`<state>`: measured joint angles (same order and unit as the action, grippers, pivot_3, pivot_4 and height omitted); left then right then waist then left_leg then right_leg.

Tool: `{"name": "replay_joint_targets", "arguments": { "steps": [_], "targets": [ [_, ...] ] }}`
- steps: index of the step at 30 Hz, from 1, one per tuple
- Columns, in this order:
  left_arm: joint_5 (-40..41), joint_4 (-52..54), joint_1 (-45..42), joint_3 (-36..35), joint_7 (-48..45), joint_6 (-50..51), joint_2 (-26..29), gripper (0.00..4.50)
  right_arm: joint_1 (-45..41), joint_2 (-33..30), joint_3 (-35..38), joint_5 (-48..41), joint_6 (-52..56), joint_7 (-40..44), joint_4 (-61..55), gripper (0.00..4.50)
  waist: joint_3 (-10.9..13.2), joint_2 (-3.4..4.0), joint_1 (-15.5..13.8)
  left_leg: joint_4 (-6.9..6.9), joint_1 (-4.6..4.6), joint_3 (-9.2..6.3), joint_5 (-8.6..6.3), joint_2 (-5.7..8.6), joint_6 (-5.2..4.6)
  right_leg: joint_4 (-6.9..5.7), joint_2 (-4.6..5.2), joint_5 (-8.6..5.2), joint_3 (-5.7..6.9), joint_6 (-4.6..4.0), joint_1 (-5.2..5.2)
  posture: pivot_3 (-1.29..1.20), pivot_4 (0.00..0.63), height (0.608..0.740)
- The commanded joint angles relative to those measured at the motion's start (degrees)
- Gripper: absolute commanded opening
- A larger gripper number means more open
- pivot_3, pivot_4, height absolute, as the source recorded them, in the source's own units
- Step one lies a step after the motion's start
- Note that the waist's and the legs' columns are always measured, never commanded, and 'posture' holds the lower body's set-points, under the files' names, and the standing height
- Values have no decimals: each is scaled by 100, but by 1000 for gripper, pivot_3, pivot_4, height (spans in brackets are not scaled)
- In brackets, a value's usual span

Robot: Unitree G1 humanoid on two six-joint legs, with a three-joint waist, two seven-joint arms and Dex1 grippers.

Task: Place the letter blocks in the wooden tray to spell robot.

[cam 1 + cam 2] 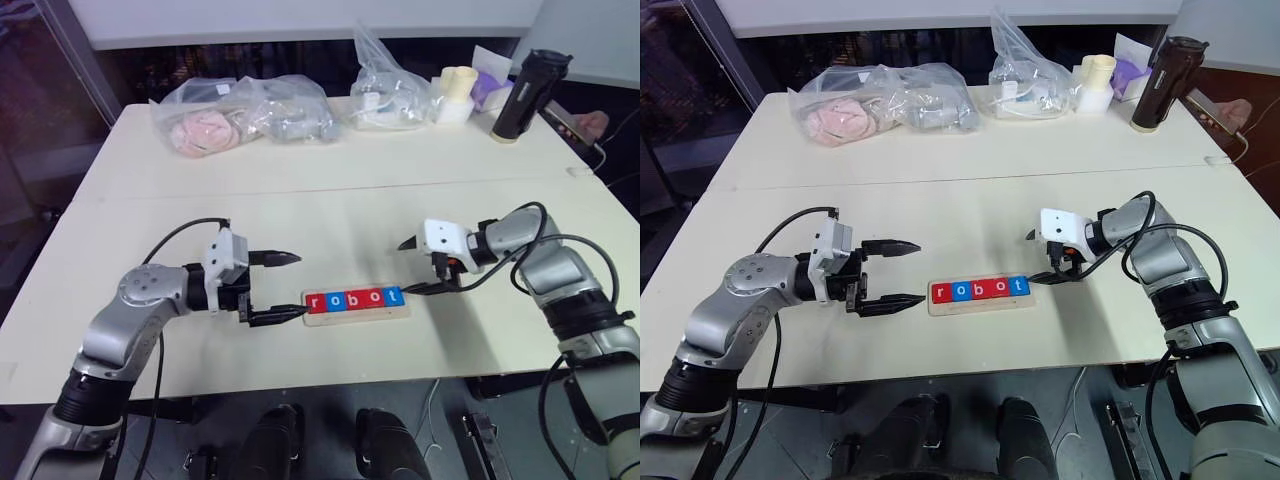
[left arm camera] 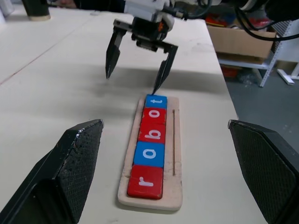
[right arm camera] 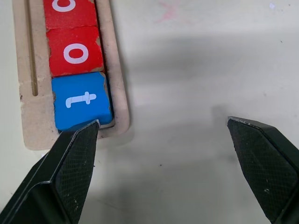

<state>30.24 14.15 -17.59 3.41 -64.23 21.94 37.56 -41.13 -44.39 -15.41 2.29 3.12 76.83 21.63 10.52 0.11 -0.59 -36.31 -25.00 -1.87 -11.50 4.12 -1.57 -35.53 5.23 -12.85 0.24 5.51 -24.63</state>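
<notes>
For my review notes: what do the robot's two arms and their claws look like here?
Both arms are silver-grey metal with rounded joint housings and black cables looping alongside. Each wrist carries a white boxy housing. The left claw and right claw each have two black, tapering, pointed fingers; up close the finger pads show a fine cross-hatched texture.

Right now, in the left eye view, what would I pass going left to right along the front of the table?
Left gripper → wooden tray with letter blocks reading r, o, b, o, t → right gripper.

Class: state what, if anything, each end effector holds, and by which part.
Nothing is held. The left end effector and right end effector are both open; the letter blocks sit in the wooden tray.
</notes>
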Motion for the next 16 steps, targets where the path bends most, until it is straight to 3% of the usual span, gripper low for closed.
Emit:
{"name": "replay_joint_targets", "arguments": {
  "steps": [1,6,16],
  "targets": [
    [106,203,3,-163,-21,104,139,4500,7,-297,131,64,-104,25,-337,4472,0,0,-4,0,0,0,0,0,0,0,0,0,0,0,0,0,150,738],
    [242,305,72,-253,-30,250,260,4500,661,-698,670,-599,720,155,-1705,4472,0,0,-10,3,0,0,-1,0,0,3,2,-1,-1,-1,0,0,150,738],
    [488,803,725,-640,272,582,407,4500,2431,-935,1849,-1668,2988,-793,-4748,4472,-2,0,-14,3,3,-1,-3,-2,3,0,8,-9,-5,-15,2,0,150,738]
  ]
}}
